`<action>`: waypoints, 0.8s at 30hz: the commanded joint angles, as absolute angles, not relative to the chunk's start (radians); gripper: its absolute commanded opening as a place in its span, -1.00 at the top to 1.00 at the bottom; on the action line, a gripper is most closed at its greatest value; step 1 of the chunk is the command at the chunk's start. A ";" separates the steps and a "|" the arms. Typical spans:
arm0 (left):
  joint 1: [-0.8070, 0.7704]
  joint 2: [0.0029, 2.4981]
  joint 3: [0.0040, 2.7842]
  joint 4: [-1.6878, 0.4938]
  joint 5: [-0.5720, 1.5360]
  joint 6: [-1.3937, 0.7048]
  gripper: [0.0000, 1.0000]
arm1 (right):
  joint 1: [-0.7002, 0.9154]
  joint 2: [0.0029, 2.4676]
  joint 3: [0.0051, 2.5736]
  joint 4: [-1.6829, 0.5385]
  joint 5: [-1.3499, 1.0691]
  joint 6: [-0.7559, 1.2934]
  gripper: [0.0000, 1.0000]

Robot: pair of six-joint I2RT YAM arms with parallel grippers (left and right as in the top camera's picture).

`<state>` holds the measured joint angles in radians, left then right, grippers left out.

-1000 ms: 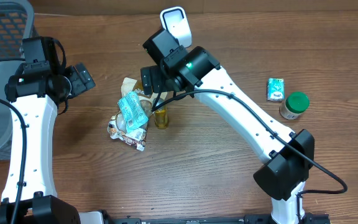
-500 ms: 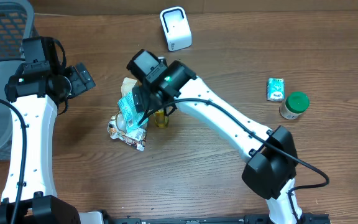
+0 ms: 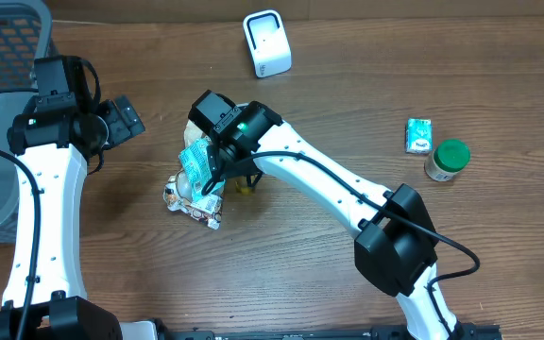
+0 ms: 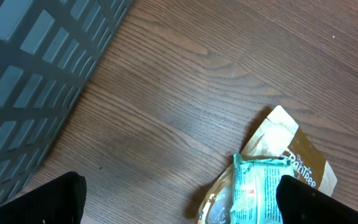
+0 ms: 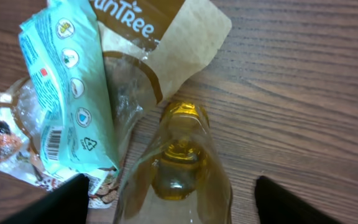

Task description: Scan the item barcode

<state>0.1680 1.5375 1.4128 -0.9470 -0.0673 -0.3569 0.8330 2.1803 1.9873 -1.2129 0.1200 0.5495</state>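
Under right gripper (image 5: 169, 186), spread wide: yellow bottle (image 5: 182, 134), partly cut off; left gripper (image 4: 179, 186) released.

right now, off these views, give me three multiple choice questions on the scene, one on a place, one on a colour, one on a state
1. Where does the white scanner stand?
A) inside the grey basket
B) at the far side, beyond the pile
C) under the left arm

2. What colour is the lid of the jar on the right?
A) red
B) white
C) green

3. How do the fingers of the right gripper stand?
A) shut on a teal packet
B) open, one either side of the yellow bottle
C) holding the bottle over the scanner

1 B: the overhead view shows it alone beyond the pile.
2 C: the lid is plainly green.
3 B: the right wrist view shows a gap between the bottle and each finger.
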 commanded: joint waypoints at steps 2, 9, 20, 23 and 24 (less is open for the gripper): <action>0.170 1.531 1.420 -0.945 -0.070 -0.344 -0.99 | 0.835 2.178 1.982 -1.216 0.135 0.554 -0.25; 0.170 1.531 1.420 -0.945 -0.070 -0.344 -0.99 | 0.824 2.177 1.986 -1.223 0.150 0.554 0.21; 0.170 1.531 1.420 -0.945 -0.070 -0.344 -0.99 | 0.668 2.131 2.003 -1.316 0.217 0.549 0.27; 0.170 1.531 1.420 -0.945 -0.070 -0.344 -0.99 | 0.632 2.113 2.003 -1.317 0.269 0.542 0.27; 0.170 1.531 1.420 -0.945 -0.070 -0.344 -0.99 | 0.619 2.112 2.003 -1.311 0.267 0.521 0.27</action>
<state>0.1680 1.5375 1.4128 -0.9470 -0.0673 -0.3569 0.6395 2.1757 1.9915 -1.3205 0.2108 0.5468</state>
